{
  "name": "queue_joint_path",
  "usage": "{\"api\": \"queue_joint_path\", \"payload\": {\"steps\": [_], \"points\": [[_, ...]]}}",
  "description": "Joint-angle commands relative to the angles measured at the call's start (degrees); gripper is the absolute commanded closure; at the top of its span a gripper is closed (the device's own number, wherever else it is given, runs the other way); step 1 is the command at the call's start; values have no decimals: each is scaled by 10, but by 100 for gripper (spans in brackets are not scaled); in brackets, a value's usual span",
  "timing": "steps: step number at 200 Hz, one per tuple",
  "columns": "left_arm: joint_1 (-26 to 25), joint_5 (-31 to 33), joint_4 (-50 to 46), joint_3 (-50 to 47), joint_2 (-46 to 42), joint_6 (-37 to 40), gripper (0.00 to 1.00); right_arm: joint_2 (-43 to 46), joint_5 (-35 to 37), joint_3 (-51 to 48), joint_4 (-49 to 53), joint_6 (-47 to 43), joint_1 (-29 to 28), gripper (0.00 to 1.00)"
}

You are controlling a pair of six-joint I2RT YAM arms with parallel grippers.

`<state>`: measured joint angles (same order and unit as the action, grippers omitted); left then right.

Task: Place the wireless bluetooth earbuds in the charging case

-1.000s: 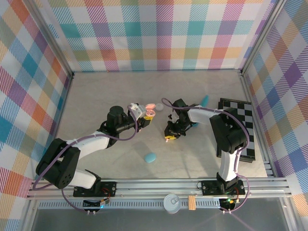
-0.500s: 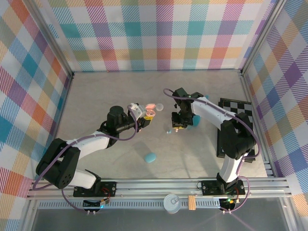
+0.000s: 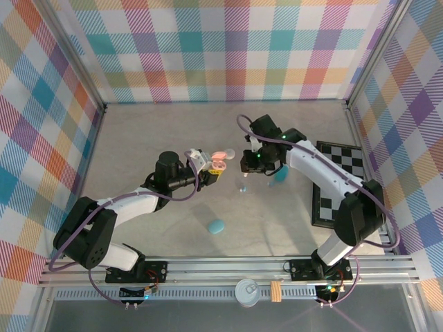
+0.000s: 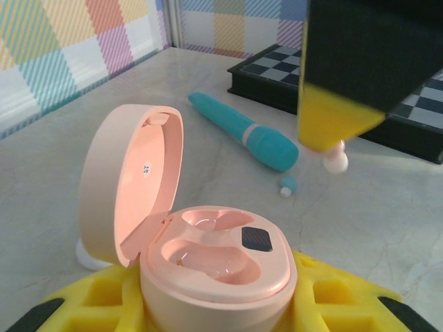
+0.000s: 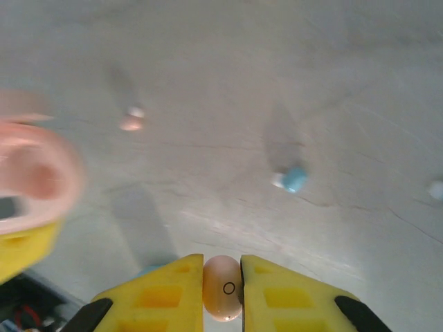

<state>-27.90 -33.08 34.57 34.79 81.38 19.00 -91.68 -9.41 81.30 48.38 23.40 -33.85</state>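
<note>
The right tool [image 3: 250,163] pinches a tiny pink plastic earbud [image 5: 222,288] above the grey desk [image 3: 152,138], near the open pink pebble-shaped charging case [image 4: 216,266], which the left tool [image 3: 206,166] grips. A tiny teal earbud [image 5: 293,178] lies on the desk.

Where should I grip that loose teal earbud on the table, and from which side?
Best the rounded teal body of the teal earbud, from straight above. It lies low on the table with bare surface around it, and its white tip sticks out one end, so pinch across the body.
</note>
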Motion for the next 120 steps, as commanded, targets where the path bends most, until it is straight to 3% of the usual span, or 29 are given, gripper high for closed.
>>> {"api": "queue_joint_path", "payload": {"steps": [1,35,120], "points": [[-4,-51,-3,19,-7,-11,73,17,-75,20,-32,-17,-7,82],[-5,-84,46,15,0,-50,73,17,-129,31,-59,-20,-7,82],[-8,-101,67,8,-8,-68,74,-4,-135,46,-77,-24,-7,82]]}}
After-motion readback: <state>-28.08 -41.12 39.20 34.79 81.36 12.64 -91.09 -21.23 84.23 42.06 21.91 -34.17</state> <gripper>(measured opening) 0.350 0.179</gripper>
